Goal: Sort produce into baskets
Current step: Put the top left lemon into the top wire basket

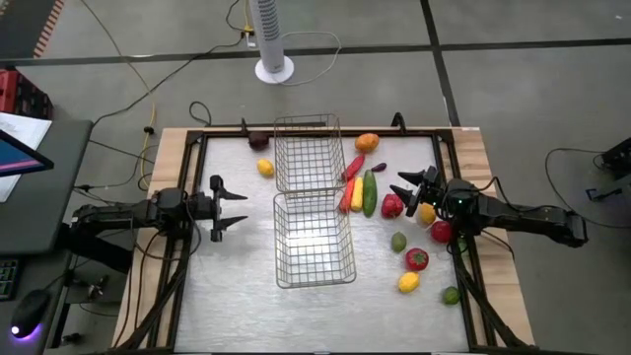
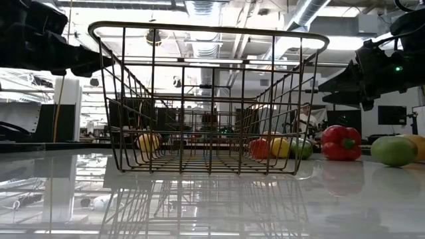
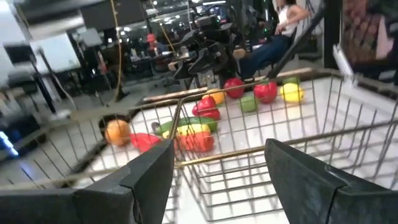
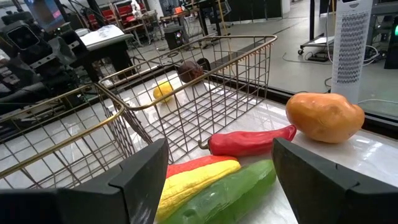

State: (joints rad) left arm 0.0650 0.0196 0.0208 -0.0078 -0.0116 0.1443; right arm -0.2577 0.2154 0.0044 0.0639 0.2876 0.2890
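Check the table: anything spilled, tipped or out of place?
Nothing is damaged or tipped. Both baskets stand upright and empty. One lemon and a dark plum lie left of the baskets, apart from the other produce on the right.

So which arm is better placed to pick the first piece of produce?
The right. Its open tool hovers beside the red pepper and cucumber, amid most produce. The left tool, also open, has both baskets in between.

Shiny metal wire baskets (image 1: 314, 242), glossy plastic produce (image 1: 369, 193), reflective tabletop (image 1: 237, 286).
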